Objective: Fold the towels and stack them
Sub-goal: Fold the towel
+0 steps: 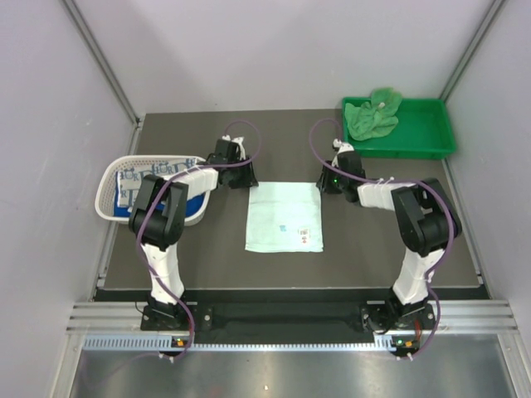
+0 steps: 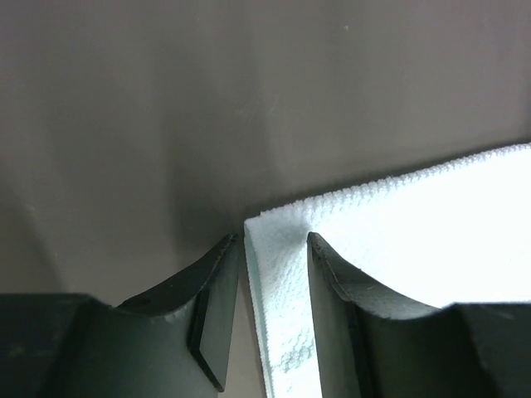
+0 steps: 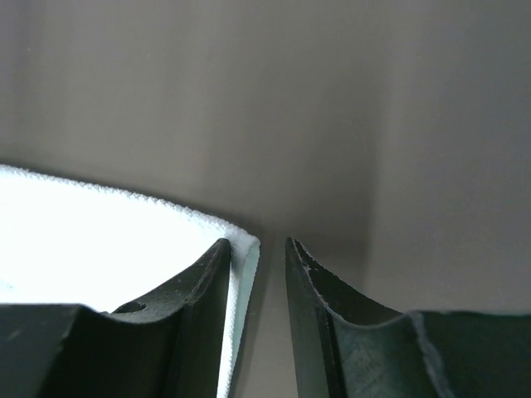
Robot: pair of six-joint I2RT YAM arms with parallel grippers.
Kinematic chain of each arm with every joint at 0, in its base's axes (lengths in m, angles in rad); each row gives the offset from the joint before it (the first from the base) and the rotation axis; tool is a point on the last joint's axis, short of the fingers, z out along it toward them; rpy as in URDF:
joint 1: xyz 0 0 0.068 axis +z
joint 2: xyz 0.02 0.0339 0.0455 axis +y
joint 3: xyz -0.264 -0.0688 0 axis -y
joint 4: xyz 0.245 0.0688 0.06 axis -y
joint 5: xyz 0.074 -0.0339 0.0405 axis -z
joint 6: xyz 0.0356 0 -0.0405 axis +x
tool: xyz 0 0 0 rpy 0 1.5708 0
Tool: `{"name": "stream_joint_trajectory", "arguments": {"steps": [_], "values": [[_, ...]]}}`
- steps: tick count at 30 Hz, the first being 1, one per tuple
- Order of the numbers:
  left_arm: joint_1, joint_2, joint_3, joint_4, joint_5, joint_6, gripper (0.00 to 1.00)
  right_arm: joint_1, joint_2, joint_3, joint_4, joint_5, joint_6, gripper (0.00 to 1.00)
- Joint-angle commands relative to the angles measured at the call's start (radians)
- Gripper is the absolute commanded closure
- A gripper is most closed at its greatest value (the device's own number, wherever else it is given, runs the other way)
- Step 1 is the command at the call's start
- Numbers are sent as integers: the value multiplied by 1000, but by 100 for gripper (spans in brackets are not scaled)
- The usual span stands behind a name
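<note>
Left tool (image 2: 270, 240) and right tool (image 3: 255, 242) at the far corners of a pale mint-white square cloth towel (image 1: 284, 217)
It lies flat mid-way on the dark surface (image 1: 207, 249); each tool straddles one corner, jaws narrow, not clamped, a gap showing.

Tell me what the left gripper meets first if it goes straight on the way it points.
Most likely the left gripper meets the corner of the pale towel, which lies between its open jaws, with the dark table right under it. Depth is hard to judge from the wrist view.
</note>
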Motion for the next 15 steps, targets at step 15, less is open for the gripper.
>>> {"name": "stream_joint_trajectory", "arguments": {"steps": [15], "values": [[-19, 49, 44, -33, -63, 32, 69, 50, 53, 83, -76, 74, -66, 78]]}}
